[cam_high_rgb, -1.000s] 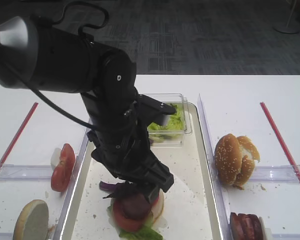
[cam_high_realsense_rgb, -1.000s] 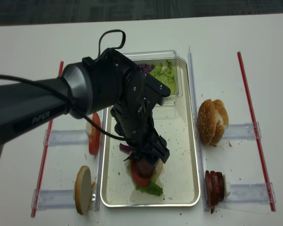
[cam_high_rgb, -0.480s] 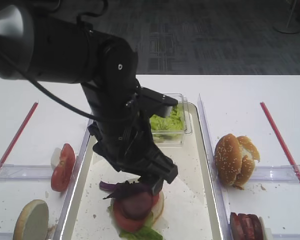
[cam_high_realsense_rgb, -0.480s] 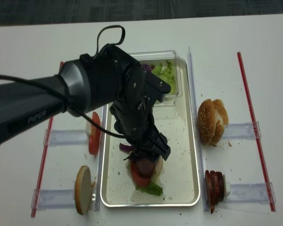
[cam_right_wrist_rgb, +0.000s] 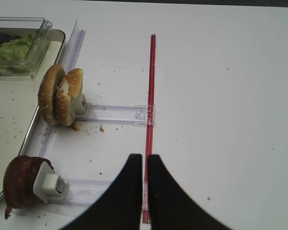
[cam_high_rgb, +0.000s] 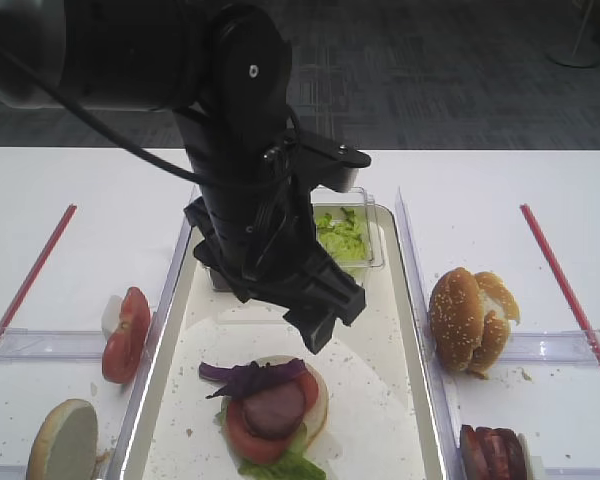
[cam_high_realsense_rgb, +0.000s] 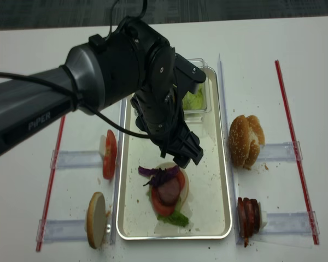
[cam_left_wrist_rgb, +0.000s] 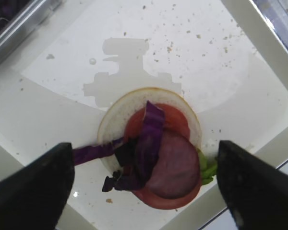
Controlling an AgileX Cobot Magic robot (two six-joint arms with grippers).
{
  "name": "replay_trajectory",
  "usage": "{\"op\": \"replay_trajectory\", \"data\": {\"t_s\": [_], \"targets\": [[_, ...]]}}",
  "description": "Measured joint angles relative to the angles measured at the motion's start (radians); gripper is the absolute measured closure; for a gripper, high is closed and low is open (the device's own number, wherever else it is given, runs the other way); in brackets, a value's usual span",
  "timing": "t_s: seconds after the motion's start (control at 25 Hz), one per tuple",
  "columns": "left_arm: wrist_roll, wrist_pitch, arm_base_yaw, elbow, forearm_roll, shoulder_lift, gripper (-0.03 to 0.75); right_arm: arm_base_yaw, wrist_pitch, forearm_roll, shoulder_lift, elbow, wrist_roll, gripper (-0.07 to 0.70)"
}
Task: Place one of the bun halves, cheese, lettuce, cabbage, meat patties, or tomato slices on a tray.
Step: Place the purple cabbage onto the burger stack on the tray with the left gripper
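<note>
- The left end effector [cam_left_wrist_rgb: 144,184] hangs above the tray [cam_high_realsense_rgb: 216,180] with its jaws spread wide and nothing between them; in the left wrist view the two dark fingers frame the stack from either side without touching it
- Straight below it lies the cabbage [cam_left_wrist_rgb: 139,160], a loose purple clump draped over a meat patty [cam_left_wrist_rgb: 175,165] and a tomato slice [cam_left_wrist_rgb: 158,120] on a bun half [cam_left_wrist_rgb: 115,115], with lettuce [cam_high_realsense_rgb: 175,219] poking out at the near edge
- Judged from this, the cabbage placement looks finished and the arm is in the clearing step; the next move calls for lifting well clear of the stack, then going for another ingredient
- The right end effector [cam_right_wrist_rgb: 145,165] is open and empty, over the bare counter [cam_right_wrist_rgb: 221,96] beside a red strip [cam_right_wrist_rgb: 150,86]
- Further out wait more bun halves [cam_high_realsense_rgb: 245,141] and meat patties [cam_high_realsense_rgb: 249,218] right of the tray, tomato slices [cam_high_realsense_rgb: 109,154] to its left, and a clear tub [cam_high_realsense_rgb: 199,87] of greens at the tray's far end
</note>
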Motion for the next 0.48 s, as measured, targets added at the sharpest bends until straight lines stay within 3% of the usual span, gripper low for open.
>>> {"op": "replay_trajectory", "data": {"t_s": [0.48], "targets": [[-0.002, 0.009, 0.000, 0.000, 0.002, 0.000, 0.157, 0.000, 0.000, 0.000, 0.000, 0.000, 0.000, -0.048]]}}
